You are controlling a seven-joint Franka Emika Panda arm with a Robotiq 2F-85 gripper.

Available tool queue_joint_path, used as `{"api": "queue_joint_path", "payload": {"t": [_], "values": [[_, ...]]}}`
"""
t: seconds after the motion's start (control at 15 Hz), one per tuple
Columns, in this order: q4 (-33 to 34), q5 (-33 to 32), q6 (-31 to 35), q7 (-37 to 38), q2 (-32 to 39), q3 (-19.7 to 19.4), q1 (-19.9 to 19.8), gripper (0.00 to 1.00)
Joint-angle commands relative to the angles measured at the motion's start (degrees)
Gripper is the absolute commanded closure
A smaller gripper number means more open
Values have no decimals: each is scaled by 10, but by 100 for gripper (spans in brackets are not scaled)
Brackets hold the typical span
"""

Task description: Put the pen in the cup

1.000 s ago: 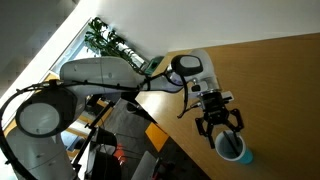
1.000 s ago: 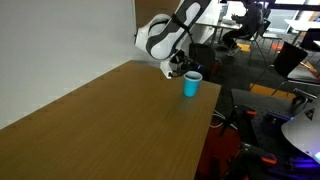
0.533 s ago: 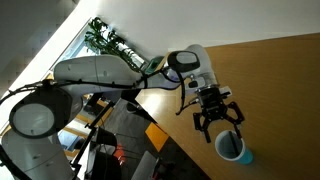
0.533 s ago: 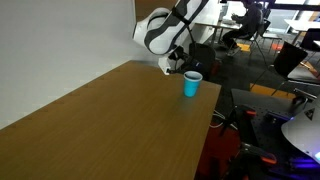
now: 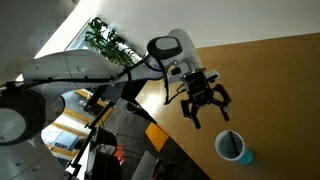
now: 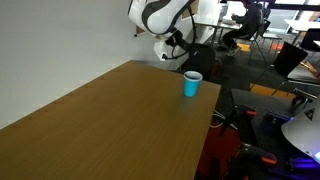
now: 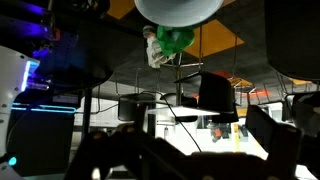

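The light blue cup with a whitish rim stands near the table's edge; it also shows in an exterior view. My gripper hangs in the air above and to one side of the cup, clear of it, with fingers spread open and nothing between them. It also shows raised above the far table corner in an exterior view. The dark pen is visible inside the cup in an exterior view. The wrist view looks out into the room, with the gripper fingers only as dark shapes.
The brown wooden table fills both exterior views. A white wall runs along one side. A green plant stands beyond the table corner. Office chairs and equipment sit past the table edge by the cup.
The gripper has lifted up and away from just above the cup, and the arm has swung back toward the table corner. The cup has not moved.
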Motion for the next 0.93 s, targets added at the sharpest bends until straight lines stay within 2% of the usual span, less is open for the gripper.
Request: {"api": "queue_joint_path", "payload": {"t": [0.0, 0.47, 0.53, 0.87], "values": [[-37, -14, -13, 34, -64, 6, 9, 0], [-46, -22, -32, 61, -107, 18, 13, 0], [-23, -16, -23, 41, -80, 21, 1, 0], [-27, -16, -27, 43, -87, 25, 2, 0]]}}
